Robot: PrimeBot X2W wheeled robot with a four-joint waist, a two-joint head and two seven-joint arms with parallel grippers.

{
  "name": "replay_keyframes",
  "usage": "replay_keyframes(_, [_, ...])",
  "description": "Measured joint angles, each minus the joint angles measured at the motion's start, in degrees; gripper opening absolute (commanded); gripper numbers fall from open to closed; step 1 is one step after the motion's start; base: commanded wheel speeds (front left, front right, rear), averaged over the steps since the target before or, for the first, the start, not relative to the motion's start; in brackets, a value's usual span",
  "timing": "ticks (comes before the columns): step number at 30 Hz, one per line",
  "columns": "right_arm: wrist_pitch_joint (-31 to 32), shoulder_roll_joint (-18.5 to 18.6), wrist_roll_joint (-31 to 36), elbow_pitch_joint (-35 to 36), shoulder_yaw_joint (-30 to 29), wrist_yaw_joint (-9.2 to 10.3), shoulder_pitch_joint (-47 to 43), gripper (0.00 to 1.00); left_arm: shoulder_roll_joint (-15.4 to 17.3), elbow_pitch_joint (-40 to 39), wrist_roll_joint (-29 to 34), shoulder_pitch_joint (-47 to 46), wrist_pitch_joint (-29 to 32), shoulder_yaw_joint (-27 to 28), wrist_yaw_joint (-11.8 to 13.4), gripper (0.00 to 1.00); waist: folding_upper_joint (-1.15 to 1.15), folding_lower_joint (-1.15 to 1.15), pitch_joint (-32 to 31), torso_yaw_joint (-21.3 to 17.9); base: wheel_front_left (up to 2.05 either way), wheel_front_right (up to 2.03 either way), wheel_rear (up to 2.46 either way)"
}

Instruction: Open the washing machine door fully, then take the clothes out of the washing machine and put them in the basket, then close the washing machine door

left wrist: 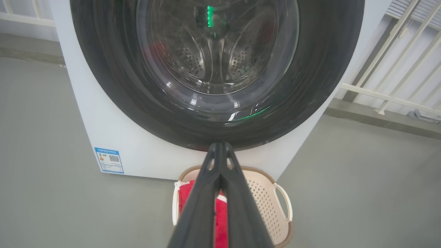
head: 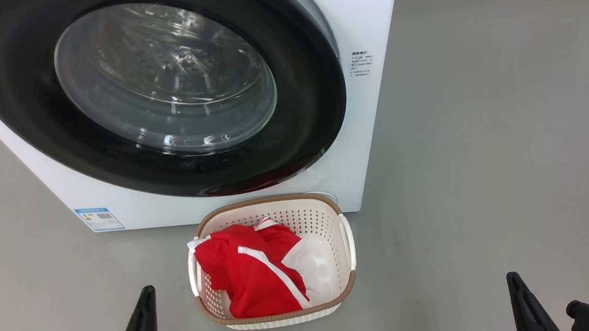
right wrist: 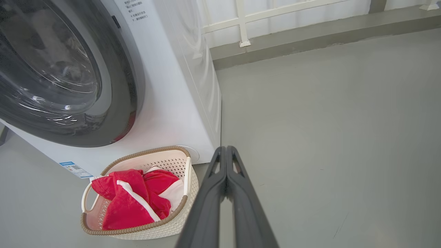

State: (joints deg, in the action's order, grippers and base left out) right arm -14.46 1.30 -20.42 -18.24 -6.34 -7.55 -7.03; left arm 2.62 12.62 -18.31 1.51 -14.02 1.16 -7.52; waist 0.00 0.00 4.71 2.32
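Both clenched, holding nothing: left fingers (head: 147,297) at 7 o'clock, right fingers (head: 515,285) at 5 o'clock | red clothes (head: 250,274) lie in basket (head: 268,200) at 6 o'clock | washing machine door (head: 45,123) shut at 11 o'clock

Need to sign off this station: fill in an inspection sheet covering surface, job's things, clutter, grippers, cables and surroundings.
Surface: grey floor, no spills seen.
Job's things: white washer; its door looks shut and the drum looks empty through the glass. Red clothes lie in the basket, which stands on the floor in front of the washer.
Clutter: nothing seen.
Grippers: left gripper and right gripper both have fingers shut, holding nothing, clear of the basket.
Cables: nothing seen.
Surroundings: white railing behind a raised kerb.
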Motion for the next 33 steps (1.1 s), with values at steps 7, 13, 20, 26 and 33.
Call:
replay_keyframes(7, [0.99, -0.01, -3.83, -0.03, -0.01, 0.0, 0.01, 0.0, 0.03, 0.24, -4.12, 0.02, 0.93, 0.0, 0.0, 0.0, 0.0, 0.04, -0.43, -0.14, 0.0, 0.0, 0.0])
replay_keyframes(13, [1.97, 0.0, -7.25, -0.02, -0.01, 0.0, 0.08, 0.0, 0.05, 0.38, -7.77, 0.01, 1.86, 0.0, 0.0, 0.0, 0.0, 0.01, -0.51, -0.25, 0.0, 0.0, 0.0])
replay_keyframes(20, [3.2, 0.04, -11.49, 0.07, -0.02, 0.0, 0.21, 0.0, 0.1, 0.51, -11.96, -0.02, 2.93, 0.02, 0.0, 0.0, 0.0, 0.01, -0.76, -0.38, 0.0, 0.0, 0.0])
replay_keyframes(26, [3.99, 0.09, -14.91, 0.15, -0.03, 0.0, 0.6, 0.0, 0.13, 0.62, -15.59, -0.25, 3.87, 0.05, 0.01, 0.0, 0.0, 0.01, -0.98, -0.49, 0.0, 0.0, 0.0])
replay_keyframes(33, [5.25, 0.13, -18.92, 0.46, -0.05, 0.0, 1.57, 0.0, 0.14, 0.75, -19.69, -0.32, 4.82, 0.12, 0.01, 0.0, 0.0, 0.01, -1.23, -0.62, 0.0, 0.0, 0.0])
